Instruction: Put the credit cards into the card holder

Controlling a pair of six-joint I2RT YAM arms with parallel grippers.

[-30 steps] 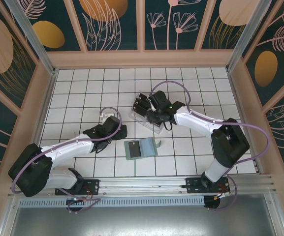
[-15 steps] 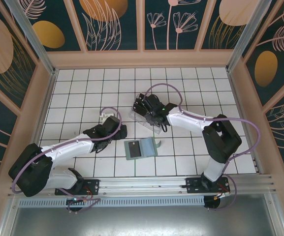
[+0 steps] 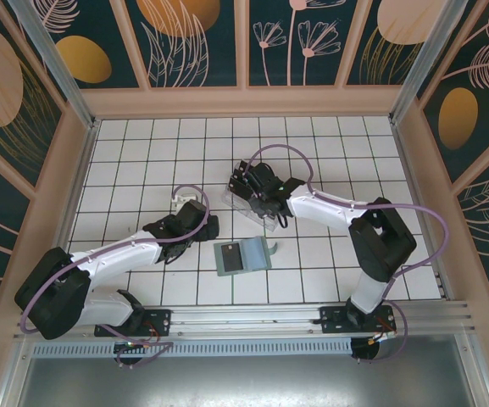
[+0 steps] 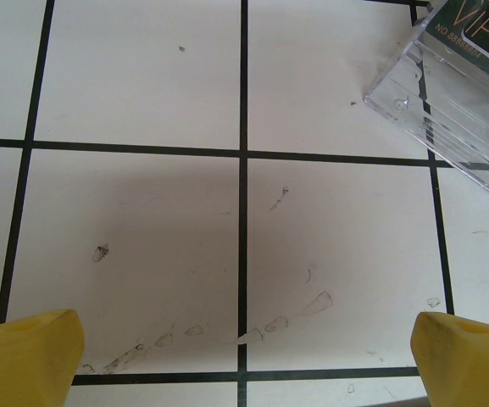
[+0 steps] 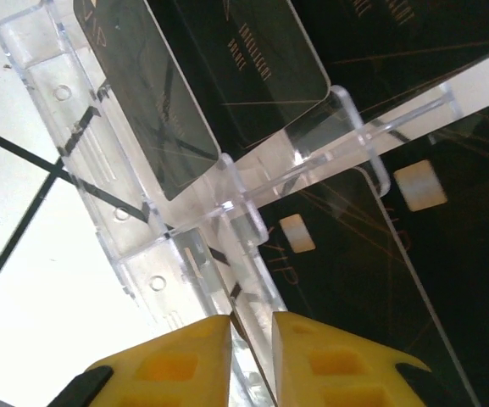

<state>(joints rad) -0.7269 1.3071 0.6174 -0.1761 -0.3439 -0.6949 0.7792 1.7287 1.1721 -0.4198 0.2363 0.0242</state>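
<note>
Top external first, Jon: where did the holder lie?

Flat on the tabletop, Mia. The holder was toward the front, between the two arms, and neither hand touched it.

And the cards?

The cards stood in the rack, which sat just behind the holder without touching it. The right wrist view showed black cards leaning in the clear slots. One carried gold lettering, and another a pale chip-like square and the letters VIP.

What was the right hand doing?

The right hand was down at the rack. Its yellow fingers stood close together, leaving a narrow gap. A thin edge ran into that gap, but I could not tell whether it was a card or a wall of the rack. I also could not tell whether the fingers were clamped on it.

And the left hand?

The left hand had its jaws wide apart. In its wrist view one yellow tip showed in each bottom corner, with bare white tile and black grout lines between them. A corner of the rack, with a VIP card in it, showed at the upper right, clear of both tips. From above, that hand lay left of the rack and behind and to the left of the holder.
</note>
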